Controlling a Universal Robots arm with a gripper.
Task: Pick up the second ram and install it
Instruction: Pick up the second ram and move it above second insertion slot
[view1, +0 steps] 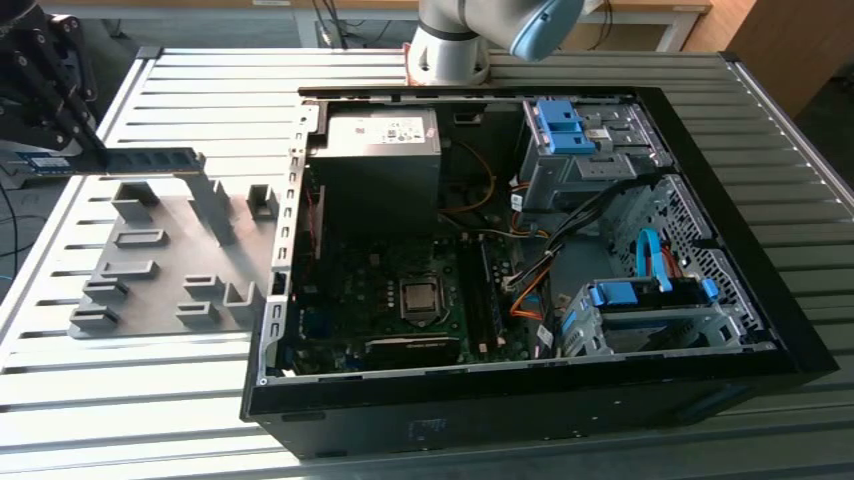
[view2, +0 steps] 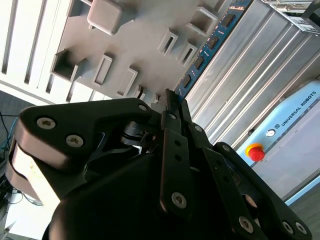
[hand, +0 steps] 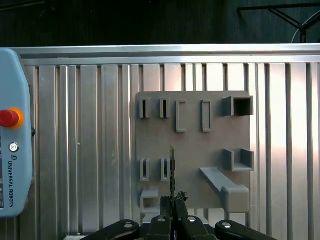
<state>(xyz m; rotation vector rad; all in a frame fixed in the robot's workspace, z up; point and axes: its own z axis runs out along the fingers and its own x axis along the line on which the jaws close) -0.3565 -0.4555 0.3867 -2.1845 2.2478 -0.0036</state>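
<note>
My pincer (view1: 96, 150) is clamped on the middle of the second ram (view1: 150, 160), holding it over the grey slotted holder (view1: 160, 270) on the counter (view1: 200, 80). I judge the pickup done. Seating it in the motherboard (view1: 350, 290) is left.

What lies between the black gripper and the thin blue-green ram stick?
Nothing; the gripper clamps the ram stick directly, in the first wrist view.
</note>
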